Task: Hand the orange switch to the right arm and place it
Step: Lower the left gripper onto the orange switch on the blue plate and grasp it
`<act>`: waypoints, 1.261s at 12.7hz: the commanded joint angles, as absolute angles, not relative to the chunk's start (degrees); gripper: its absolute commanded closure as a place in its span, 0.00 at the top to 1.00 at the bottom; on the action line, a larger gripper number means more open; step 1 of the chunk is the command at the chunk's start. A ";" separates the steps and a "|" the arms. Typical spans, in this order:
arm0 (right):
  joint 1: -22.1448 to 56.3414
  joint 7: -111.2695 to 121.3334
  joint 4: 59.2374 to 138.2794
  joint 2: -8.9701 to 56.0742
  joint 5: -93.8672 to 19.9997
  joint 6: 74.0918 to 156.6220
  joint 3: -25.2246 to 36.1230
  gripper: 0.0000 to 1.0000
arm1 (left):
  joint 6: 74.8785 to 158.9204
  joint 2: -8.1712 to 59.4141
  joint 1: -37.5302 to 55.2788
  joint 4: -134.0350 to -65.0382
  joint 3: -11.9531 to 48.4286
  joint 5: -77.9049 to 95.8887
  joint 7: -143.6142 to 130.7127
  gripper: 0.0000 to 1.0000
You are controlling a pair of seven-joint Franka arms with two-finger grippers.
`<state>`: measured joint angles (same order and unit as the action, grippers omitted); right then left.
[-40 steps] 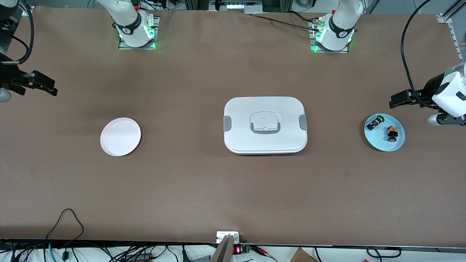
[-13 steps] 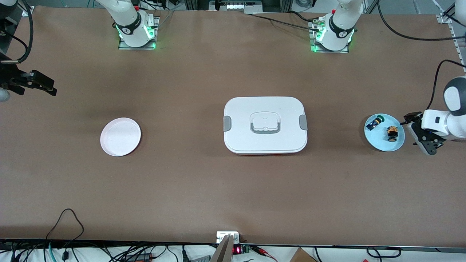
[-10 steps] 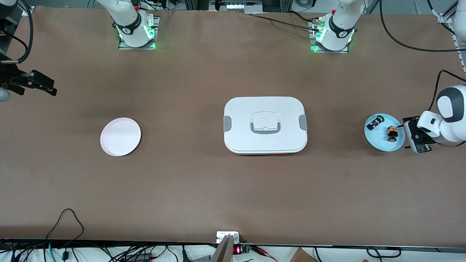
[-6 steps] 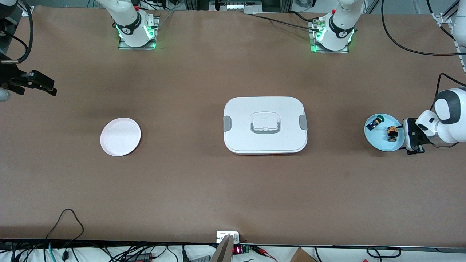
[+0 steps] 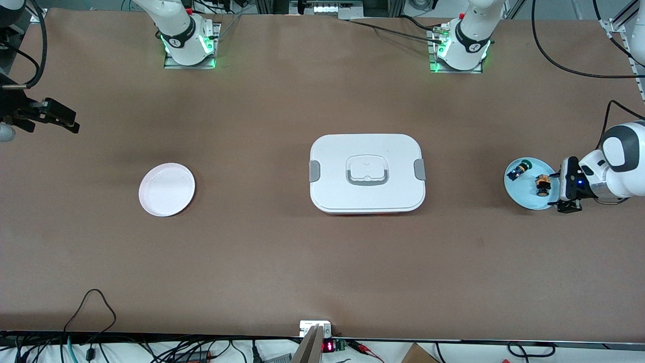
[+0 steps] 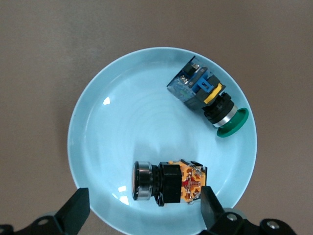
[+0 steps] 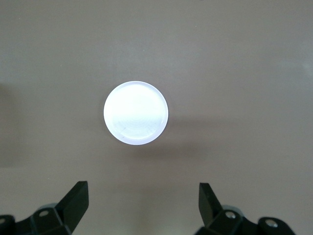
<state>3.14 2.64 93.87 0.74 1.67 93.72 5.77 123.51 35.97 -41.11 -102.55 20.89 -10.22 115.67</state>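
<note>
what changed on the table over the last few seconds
The left gripper swung down from above the table to the blue plate, its open fingers now over the orange switch, nothing held yet. The right gripper waits, open, over its end of the table. Switch, blue-and-black part, white plate and lidded box stayed put.

A wide table (image 5: pixel 252 262) covered in plain brown sheeting carries three things, spaced well apart in a row. At the middle sits a white lidded box (image 5: pixel 367 173) with grey side latches and a recessed handle. Toward the right arm's end lies an empty white plate (image 5: pixel 167 189). Toward the left arm's end lies a light blue plate (image 5: pixel 524 194) holding two small parts.
</note>
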 commanded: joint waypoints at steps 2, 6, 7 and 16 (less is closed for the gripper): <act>4.83 3.43 92.81 2.20 0.88 92.90 5.71 1.00 | 123.57 35.86 -43.59 -104.76 22.59 -9.23 119.53 1.00; 4.39 3.24 92.81 2.29 -3.58 93.16 5.97 1.00 | 123.66 35.86 -44.65 -106.17 22.68 -8.97 119.53 1.00; 4.39 3.25 92.81 2.29 -6.04 92.99 5.80 1.00 | 123.66 35.86 -44.74 -106.17 22.68 -8.96 119.53 1.00; 5.71 3.25 93.43 8.16 -41.35 92.73 5.71 1.00 | 126.21 37.26 -44.91 -106.61 22.68 -8.96 120.32 0.97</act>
